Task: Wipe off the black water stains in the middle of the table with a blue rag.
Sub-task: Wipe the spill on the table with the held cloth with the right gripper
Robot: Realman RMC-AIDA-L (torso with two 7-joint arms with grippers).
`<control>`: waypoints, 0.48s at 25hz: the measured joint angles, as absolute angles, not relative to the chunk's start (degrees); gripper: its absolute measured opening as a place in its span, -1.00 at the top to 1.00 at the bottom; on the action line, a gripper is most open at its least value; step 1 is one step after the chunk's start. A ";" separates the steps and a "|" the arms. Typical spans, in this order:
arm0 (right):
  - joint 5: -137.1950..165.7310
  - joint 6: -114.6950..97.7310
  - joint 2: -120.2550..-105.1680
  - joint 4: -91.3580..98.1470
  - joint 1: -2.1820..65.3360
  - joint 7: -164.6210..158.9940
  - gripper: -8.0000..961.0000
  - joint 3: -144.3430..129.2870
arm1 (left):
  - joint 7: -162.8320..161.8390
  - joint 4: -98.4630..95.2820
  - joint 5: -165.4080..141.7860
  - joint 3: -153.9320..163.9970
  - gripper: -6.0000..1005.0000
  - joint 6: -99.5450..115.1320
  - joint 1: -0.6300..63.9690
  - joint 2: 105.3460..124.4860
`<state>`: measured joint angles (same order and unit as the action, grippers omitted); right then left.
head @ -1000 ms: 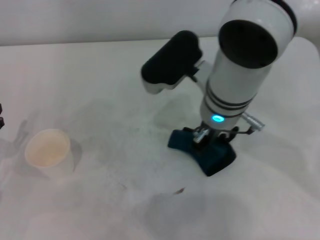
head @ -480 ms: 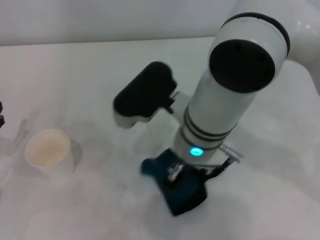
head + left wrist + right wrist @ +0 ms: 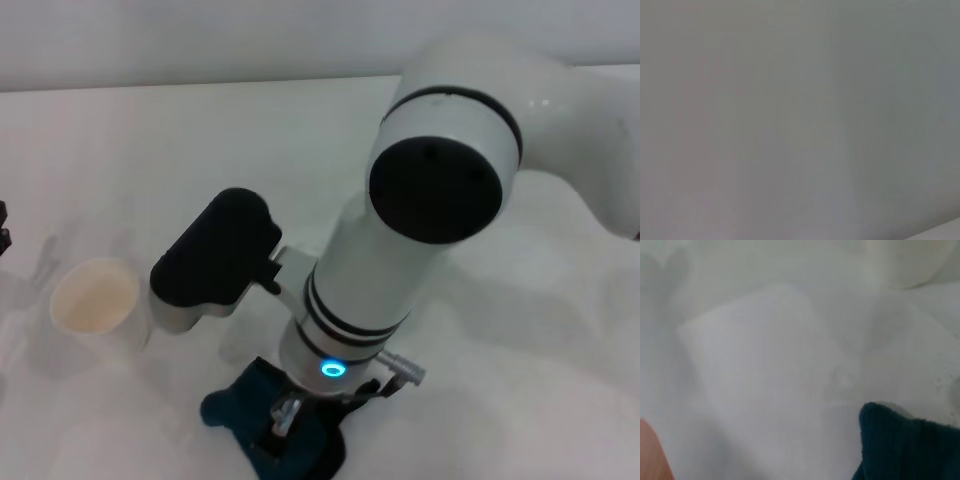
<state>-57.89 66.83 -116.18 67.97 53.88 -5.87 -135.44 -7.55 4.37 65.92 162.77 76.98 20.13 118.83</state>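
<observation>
Pressed onto the white table (image 3: 150, 150) at the near edge, the soft ribbed blue rag (image 3: 262, 430) is seen clenched in the right gripper (image 3: 285, 420). Farther left, 1 paper cup (image 3: 97, 300) is seen. Ribbing is shown only by the right wrist view.

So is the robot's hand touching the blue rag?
Touching. In the head view the right hand presses straight down on the blue rag, which bunches around it on the table, with no gap between them.

Rag (image 3: 240, 420) on table (image 3: 150, 140) near front edge, under right tool (image 3: 285, 425), cup (image 3: 97, 303) to its left
</observation>
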 joint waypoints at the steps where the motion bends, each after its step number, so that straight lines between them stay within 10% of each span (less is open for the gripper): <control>1: -58.63 65.75 -116.19 67.51 53.98 -5.59 0.83 -135.91 | -7.56 4.32 65.92 162.77 -0.75 76.98 20.13 118.83; 12: -54.95 66.00 -116.21 64.58 56.20 -6.07 0.82 -133.73 | -7.56 4.39 66.14 162.77 -0.75 76.99 19.60 118.92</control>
<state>-54.94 66.00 -116.21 64.58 56.20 -6.07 -133.73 -7.56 4.39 66.14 162.77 76.99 19.60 118.92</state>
